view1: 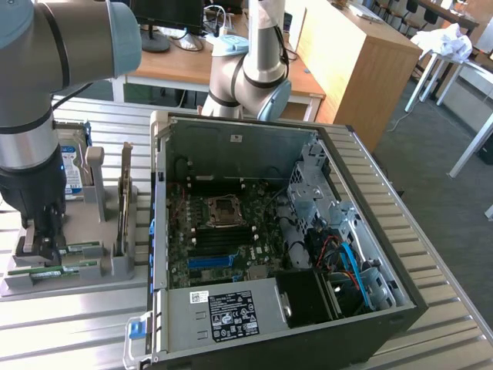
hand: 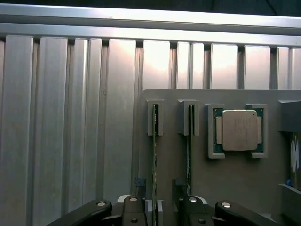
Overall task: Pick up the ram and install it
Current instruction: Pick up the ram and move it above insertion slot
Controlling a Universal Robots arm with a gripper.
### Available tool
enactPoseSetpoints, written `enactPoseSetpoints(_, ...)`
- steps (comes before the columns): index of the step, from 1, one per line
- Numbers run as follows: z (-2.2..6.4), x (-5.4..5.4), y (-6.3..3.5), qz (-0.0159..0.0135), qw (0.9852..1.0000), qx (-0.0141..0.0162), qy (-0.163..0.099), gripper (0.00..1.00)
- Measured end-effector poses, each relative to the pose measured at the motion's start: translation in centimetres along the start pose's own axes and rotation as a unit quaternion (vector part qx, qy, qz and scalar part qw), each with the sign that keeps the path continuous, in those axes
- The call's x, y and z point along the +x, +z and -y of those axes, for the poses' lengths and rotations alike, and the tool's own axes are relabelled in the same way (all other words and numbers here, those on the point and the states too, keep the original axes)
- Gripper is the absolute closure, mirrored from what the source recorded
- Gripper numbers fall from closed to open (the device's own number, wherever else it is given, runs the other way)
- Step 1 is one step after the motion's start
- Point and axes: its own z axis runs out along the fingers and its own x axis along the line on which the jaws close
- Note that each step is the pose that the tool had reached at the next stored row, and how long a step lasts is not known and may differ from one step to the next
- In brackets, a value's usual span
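Ram [hand: 154, 155] noted as thin green stick; stood on edge, upright; seated in slot of grey holder [hand: 235, 179].

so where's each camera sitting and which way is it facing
Exterior view: off the arm, above the table, looking down at the open computer case and the grey holder; the arm shows at the exterior view's left, with the gripper down at the holder.
Wrist view: on the wrist, looking along the open gripper onto the holder; its fingers straddle the ram, with a processor chip nearby.
Shared: gripper, holder, ram, table.
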Motion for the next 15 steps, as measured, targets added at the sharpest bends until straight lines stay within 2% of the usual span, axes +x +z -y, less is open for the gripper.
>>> enactPoseSetpoints(4,0.0,0.0,0.08,0.0001,1.0,0.0001,0.0,0.64)
enactPoseSetpoints(15,0.04,0.0,1.43,0.0,1.0,0.0003,0.0,0.64)
